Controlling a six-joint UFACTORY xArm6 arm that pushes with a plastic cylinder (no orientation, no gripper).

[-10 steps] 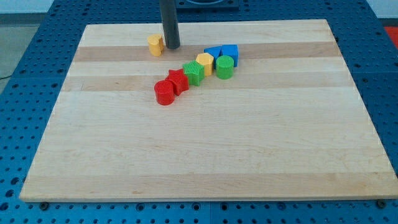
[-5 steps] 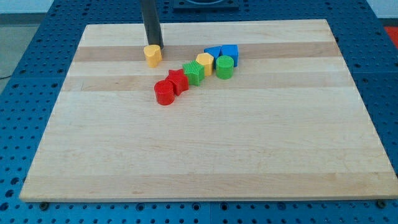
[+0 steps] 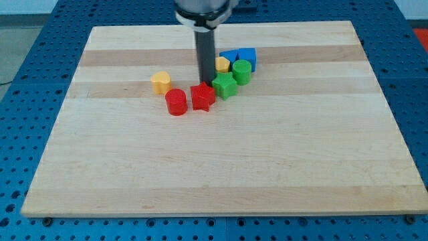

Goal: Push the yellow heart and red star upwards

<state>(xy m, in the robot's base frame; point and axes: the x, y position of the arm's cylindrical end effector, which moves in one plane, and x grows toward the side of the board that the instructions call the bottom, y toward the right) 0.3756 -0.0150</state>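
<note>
Wooden board fills most of the frame, its lower half bare, with blue pegboard around it. Nearest in the upper middle sit the red cylinder and, just to its right, the red star. The yellow heart lies a little above and left of the cylinder, apart from it. My tip comes down just above the red star, between it and the green star, close against both. Farther up are the green cylinder, a yellow block partly hidden behind the rod, and two blue blocks. The rod carries no jaws.
</note>
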